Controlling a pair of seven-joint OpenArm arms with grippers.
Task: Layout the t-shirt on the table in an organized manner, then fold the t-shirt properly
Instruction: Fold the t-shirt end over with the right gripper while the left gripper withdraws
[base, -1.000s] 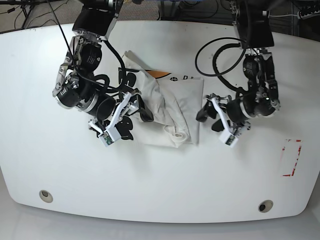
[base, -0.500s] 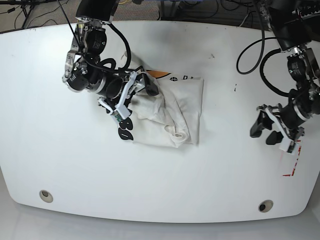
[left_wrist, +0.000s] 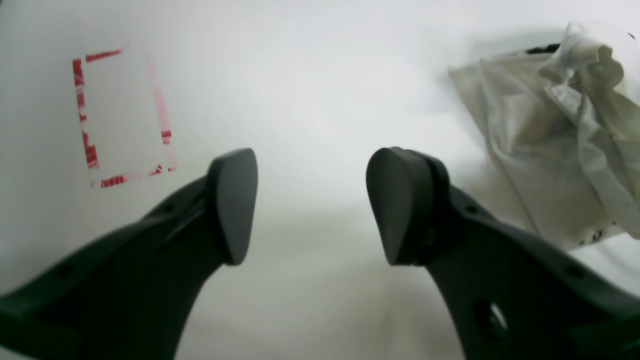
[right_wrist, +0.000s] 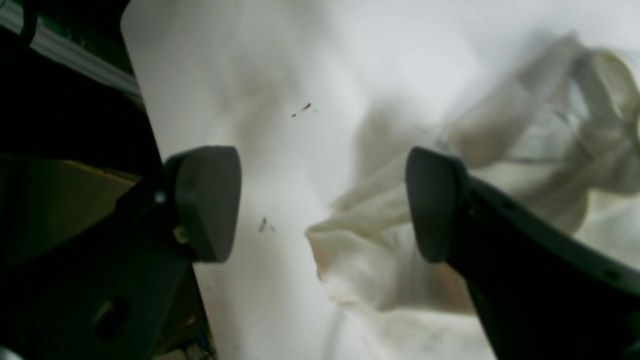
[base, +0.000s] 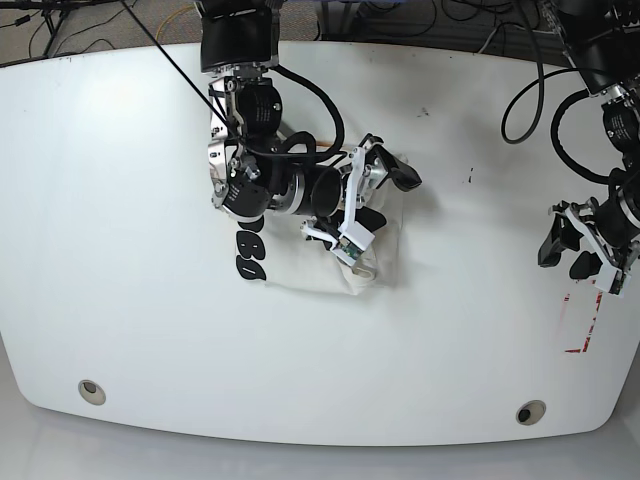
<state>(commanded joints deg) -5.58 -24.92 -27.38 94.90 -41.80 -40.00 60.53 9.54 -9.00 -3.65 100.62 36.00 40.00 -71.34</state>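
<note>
The t-shirt (base: 300, 262) lies bunched up near the middle of the table (base: 120, 200). Big black letters (base: 249, 254) show on its left edge in the base view. The right gripper (base: 385, 195) hangs over the shirt with its 2 fingers (right_wrist: 205, 200) wide apart, holding nothing. A crumpled white fold sits just below and between them. The left gripper (base: 580, 250) is far from the shirt, close to the table's edge. Its fingers (left_wrist: 235, 200) are apart too, with only bare table between them. A red tape box (left_wrist: 120, 115) is marked on the table near it.
</note>
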